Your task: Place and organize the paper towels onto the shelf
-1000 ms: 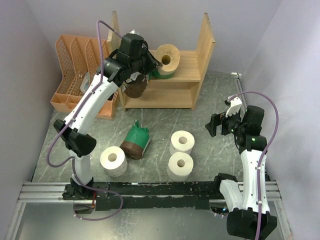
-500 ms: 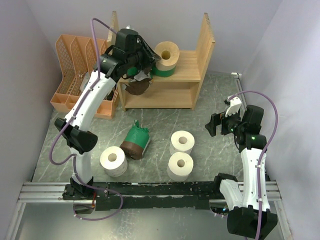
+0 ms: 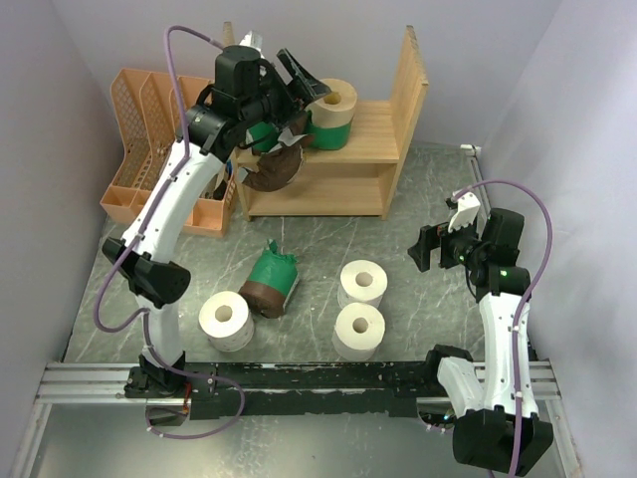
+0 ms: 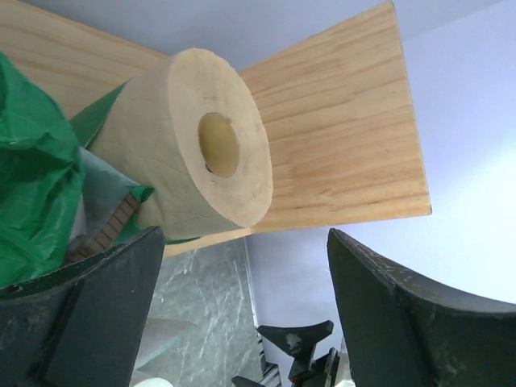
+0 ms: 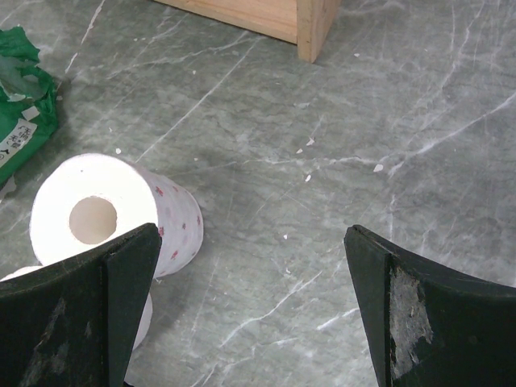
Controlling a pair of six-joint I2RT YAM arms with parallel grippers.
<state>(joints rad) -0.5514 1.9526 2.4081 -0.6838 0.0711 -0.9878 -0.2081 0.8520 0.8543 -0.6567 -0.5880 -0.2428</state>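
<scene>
My left gripper [image 3: 302,98] [image 4: 242,322] hangs open over the left end of the wooden shelf [image 3: 373,134], holding nothing. Under it a green-and-brown wrapped paper towel [image 3: 269,157] [image 4: 32,169] rests at the upper board's left end, its brown end over the front edge. Beside it a cream roll [image 3: 334,102] [image 4: 193,145] sits with green wrapping around its lower part. On the floor lie another green-and-brown roll [image 3: 271,281] [image 5: 20,105] and three white rolls [image 3: 226,319] [image 3: 361,284] [image 3: 358,331]. My right gripper [image 3: 430,249] [image 5: 254,306] is open above bare floor, right of a red-dotted white roll [image 5: 105,214].
An orange lattice file rack [image 3: 149,129] stands left of the shelf, close to my left arm. The shelf's tall side panel [image 4: 339,137] rises at its right end, and one shelf foot [image 5: 314,24] shows ahead of my right gripper. Walls close in on both sides.
My left gripper has opened and let go of the green-and-brown wrapped roll, then drawn up and back from it. The roll stays at the shelf's left end. The right arm has not moved.
</scene>
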